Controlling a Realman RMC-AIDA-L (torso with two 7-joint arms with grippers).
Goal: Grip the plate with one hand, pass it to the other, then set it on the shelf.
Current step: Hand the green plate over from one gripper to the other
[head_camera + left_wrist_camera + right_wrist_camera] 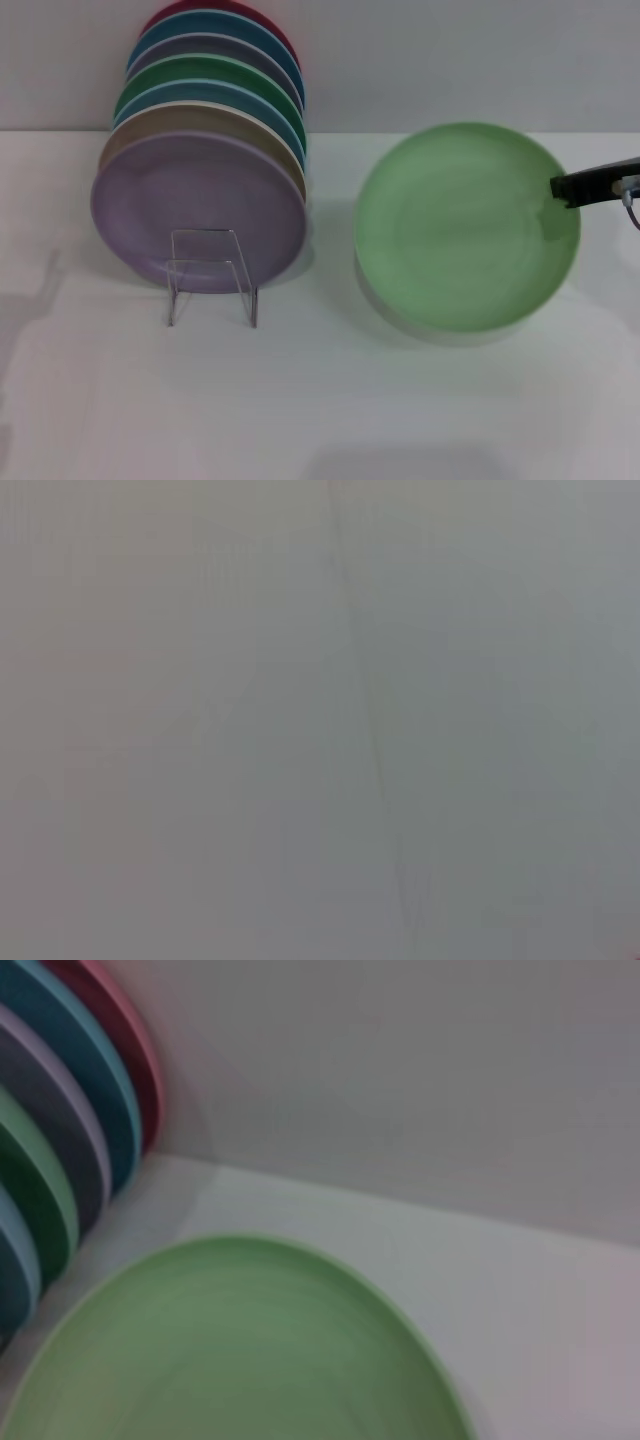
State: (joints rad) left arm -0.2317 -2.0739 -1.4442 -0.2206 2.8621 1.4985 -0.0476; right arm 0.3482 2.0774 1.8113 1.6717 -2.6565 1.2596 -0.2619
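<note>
The light mint-green plate (pixel 460 225) is at the right of the table, tilted toward me with its near edge raised above its shadow. My right gripper (pixel 568 188) comes in from the right edge and is shut on the plate's right rim. In the right wrist view the plate (pixel 240 1350) fills the lower part, and the gripper's own fingers do not show. The shelf (pixel 212 275), a thin wire rack, stands at the left with its front loop free. The left gripper is out of view; its wrist view shows only a blank grey surface.
Several plates stand on edge in the rack, a lavender one (pixel 195 205) in front, then tan, blue, emerald green (pixel 215 72) and others behind. They also show in the right wrist view as rims (pixel 60 1140). A grey wall runs behind the white table (pixel 320 400).
</note>
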